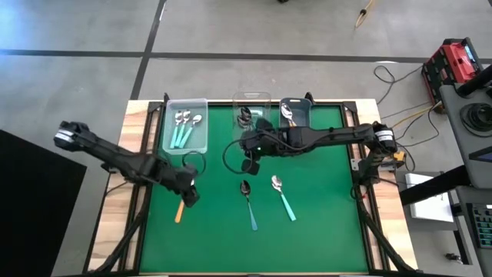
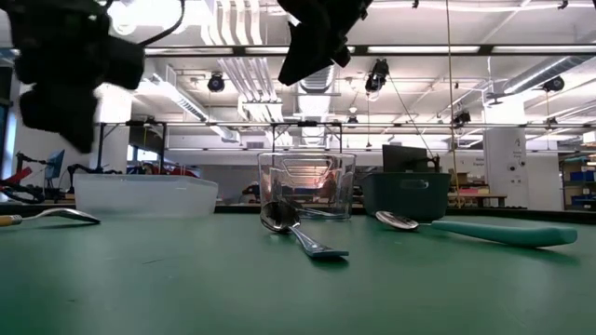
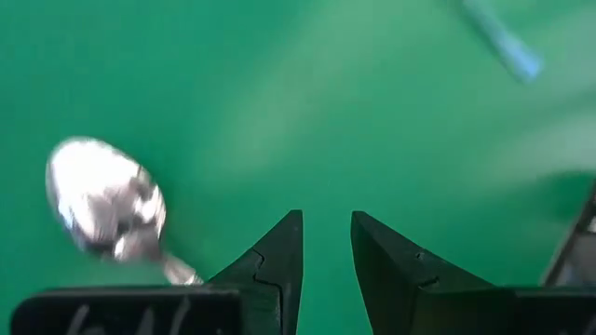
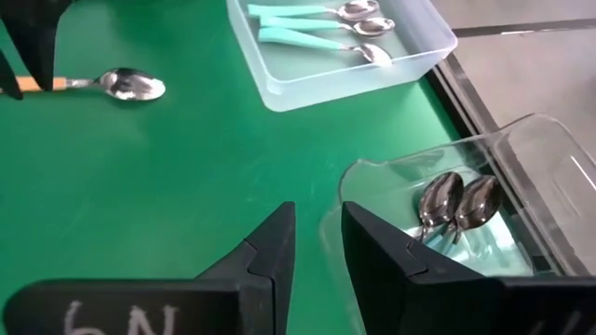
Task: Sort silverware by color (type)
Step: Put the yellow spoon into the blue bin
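Orange-handled spoon [image 1: 179, 209] lies at the tabletop's [image 1: 323, 231] eight o'clock; left pincer [image 1: 189, 197] above, slightly parted, empty; right pincer [image 1: 250, 164] likewise.

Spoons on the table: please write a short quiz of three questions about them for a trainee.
1. How many spoons lie loose on the mat?
2. True or false: the left bin holds orange-handled spoons.
3. Which loose spoon lies nearest the left hand? A: orange-handled. B: blue-handled. C: mint-handled.

Key
1. Three.
2. False; it holds mint spoons.
3. A, the orange spoon.
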`<action>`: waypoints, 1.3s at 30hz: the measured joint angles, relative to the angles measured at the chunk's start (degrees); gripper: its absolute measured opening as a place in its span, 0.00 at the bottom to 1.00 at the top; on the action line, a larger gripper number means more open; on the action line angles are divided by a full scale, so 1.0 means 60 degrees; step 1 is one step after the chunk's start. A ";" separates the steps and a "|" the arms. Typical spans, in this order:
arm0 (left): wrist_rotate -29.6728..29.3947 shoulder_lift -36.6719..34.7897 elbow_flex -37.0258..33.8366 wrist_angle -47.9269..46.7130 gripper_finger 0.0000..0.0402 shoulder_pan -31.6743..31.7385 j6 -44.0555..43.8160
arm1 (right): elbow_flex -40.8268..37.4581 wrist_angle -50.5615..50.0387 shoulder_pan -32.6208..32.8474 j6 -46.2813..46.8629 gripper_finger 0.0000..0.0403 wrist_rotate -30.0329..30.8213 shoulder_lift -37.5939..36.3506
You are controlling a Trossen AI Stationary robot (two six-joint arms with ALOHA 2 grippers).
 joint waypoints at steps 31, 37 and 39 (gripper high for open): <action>-0.0727 0.3177 0.0579 -0.2174 0.34 -0.0942 -0.2175 | 0.0000 -0.0237 0.0076 -0.0509 0.21 0.0000 -0.0004; -0.0738 0.3463 0.0565 -0.2157 0.37 -0.0942 -0.2130 | 0.0000 -0.0299 0.0076 -0.0509 0.19 -0.0002 -0.0004; -0.0738 0.3589 0.0565 -0.2148 0.37 -0.0942 -0.2128 | 0.0000 -0.0306 0.0076 -0.0509 0.19 0.0000 -0.0004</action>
